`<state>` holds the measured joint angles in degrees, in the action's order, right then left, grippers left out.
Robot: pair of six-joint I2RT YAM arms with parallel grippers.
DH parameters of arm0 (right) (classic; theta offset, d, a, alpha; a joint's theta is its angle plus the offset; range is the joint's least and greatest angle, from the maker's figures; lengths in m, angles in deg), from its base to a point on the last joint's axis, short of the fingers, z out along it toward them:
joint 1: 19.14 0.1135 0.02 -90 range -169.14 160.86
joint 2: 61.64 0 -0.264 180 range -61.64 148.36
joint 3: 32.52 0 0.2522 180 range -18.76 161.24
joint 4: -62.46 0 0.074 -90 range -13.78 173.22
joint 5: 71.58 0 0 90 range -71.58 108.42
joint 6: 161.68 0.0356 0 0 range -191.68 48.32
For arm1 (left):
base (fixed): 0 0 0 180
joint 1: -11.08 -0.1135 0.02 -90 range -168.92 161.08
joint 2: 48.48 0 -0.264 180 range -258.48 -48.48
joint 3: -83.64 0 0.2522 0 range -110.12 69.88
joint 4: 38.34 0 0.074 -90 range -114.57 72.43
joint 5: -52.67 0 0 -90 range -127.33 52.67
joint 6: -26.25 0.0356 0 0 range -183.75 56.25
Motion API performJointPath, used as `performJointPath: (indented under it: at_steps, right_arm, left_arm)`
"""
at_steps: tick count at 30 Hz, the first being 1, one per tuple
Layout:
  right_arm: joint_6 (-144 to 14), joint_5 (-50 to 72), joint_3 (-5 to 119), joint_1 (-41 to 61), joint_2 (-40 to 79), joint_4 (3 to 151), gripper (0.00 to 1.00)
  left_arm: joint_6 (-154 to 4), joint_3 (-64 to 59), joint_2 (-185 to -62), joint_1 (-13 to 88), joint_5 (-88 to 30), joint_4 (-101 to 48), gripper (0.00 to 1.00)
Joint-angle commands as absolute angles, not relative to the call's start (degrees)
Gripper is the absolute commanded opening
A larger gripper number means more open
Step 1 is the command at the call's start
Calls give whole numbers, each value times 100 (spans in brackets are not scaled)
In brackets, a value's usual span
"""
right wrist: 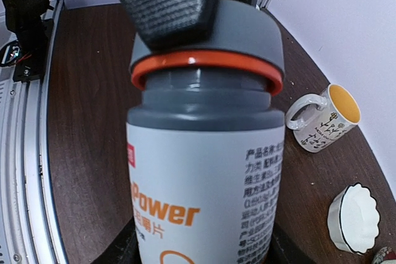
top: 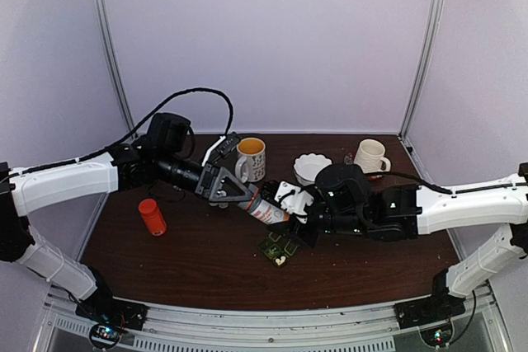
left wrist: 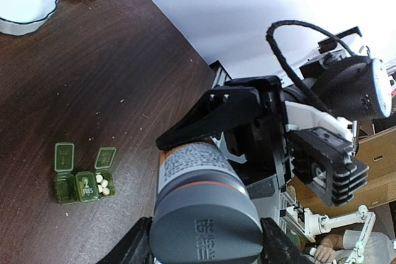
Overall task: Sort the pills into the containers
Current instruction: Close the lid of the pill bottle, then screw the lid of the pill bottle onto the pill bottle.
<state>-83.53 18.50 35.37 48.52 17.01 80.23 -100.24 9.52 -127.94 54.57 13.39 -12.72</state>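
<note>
A grey-and-white pill bottle (top: pixel 266 210) with orange lettering hangs tilted above the table's middle, held from both ends. My left gripper (left wrist: pixel 207 245) is shut on its dark grey cap (left wrist: pixel 207 227), a finger on each side. My right gripper (right wrist: pixel 201 251) is shut on the bottle's labelled body (right wrist: pixel 204 177). Just below and in front of the bottle, the small dark-green pill box (top: pixel 278 249) lies on the table. In the left wrist view the pill box (left wrist: pixel 83 180) has two lids flipped open, and white pills (left wrist: pixel 102 184) lie in one end compartment.
A small orange bottle (top: pixel 152 216) stands at the left. A mug with a yellow inside (top: pixel 251 158), a white fluted bowl (top: pixel 312 167) and a white mug (top: pixel 370 156) stand along the back. The dark wooden table (top: pixel 165 261) has walls on three sides.
</note>
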Motion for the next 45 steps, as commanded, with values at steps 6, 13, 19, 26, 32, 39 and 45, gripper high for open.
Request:
performJointPath:
  at_steps: [6, 13, 19, 26, 32, 39, 45]
  right_arm:
    - [-8844, 3608, 4207, 5294, 2097, 8344, 0]
    - [-9133, 4416, 4458, 5588, 2352, 8348, 0]
    - [-8574, 2734, 4562, 5308, 2166, 8408, 0]
    - [-7800, 40, 4734, 4652, 1853, 8293, 0]
    - [-6956, -2141, 4879, 4104, 1958, 8063, 0]
    - [-5961, -3761, 4863, 3741, 2169, 7450, 0]
    - [-5570, -4163, 4729, 3681, 2181, 7104, 0]
  left_arm:
    - [-9981, 765, -12999, 5608, 1356, -1215, 53]
    - [-10013, 692, -13128, 5608, 1380, -1124, 53]
    - [-9692, 675, -13074, 5608, 1444, -1089, 51]
    - [-7903, 643, -12819, 5963, 1339, -349, 54]
    - [-6748, 568, -12730, 6142, 616, 41, 53]
    - [-5221, 770, -12288, 6200, 639, -91, 51]
    - [-3732, 727, -12040, 6267, 889, 423, 53]
